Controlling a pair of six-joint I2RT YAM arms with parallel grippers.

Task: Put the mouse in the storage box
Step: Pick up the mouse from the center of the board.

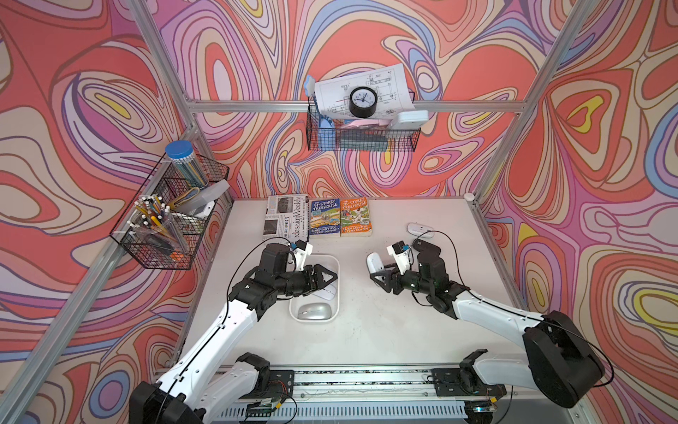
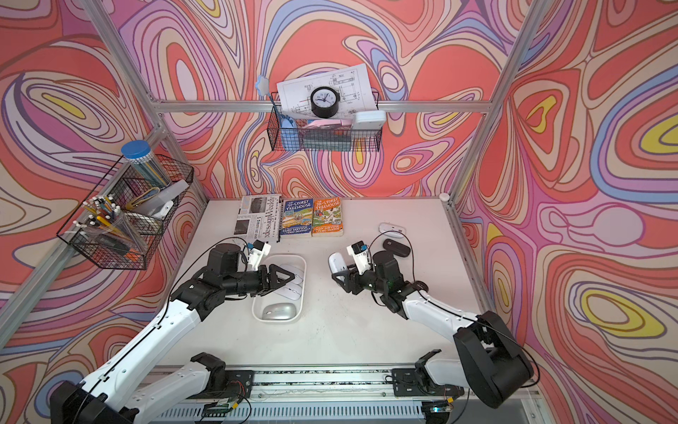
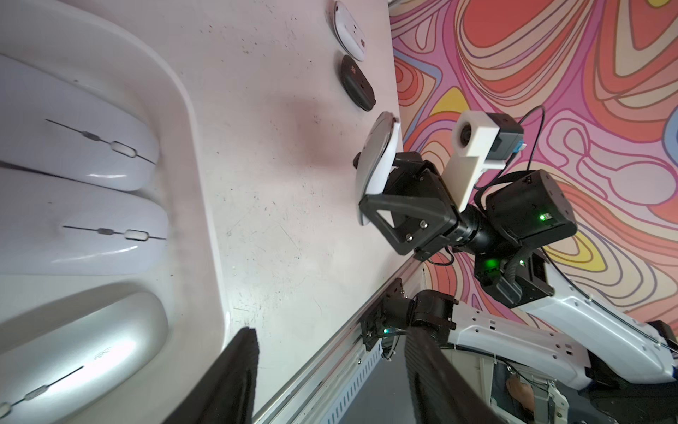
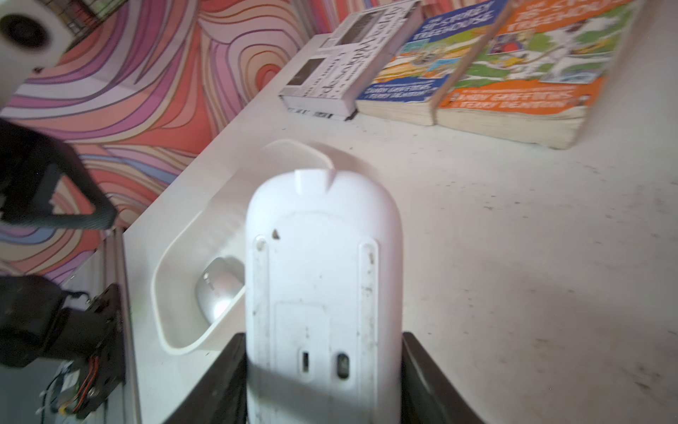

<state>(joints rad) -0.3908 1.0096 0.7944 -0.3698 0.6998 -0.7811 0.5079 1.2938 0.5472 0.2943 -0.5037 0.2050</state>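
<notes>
Partly done, by the look of it, with more to go. Starting at the left gripper: spread open and empty, fingers apart with nothing between them, poised over the far half of the storage box. Directly beneath those jaws, inside the box: one white mouse and a second white mouse, lying side by side, buttons up. Nearer the robot's base than the jaws, at the near end of the box: a silver mouse, also flat and buttons up. Three stowed, then (and little bare floor left between them, so probably a tight fit for a fourth). Moving right across open table to the right gripper: clamped across the held mouse, seemingly raised off the table, well apart from the box and not yet above it. White, slim, rounded at both ends; gripped near one end with the rest jutting out past the fingertips; underside turned to the wrist camera, showing scuffed glide strips, a small switch and an oval opening near the jaws. Behind that gripper, beside its wrist: a black mouse, and just beyond, a last white mouse, both resting on the table. Remaining, as judged: carrying the held mouse over the box and letting go, then likely fetching those two.
</notes>
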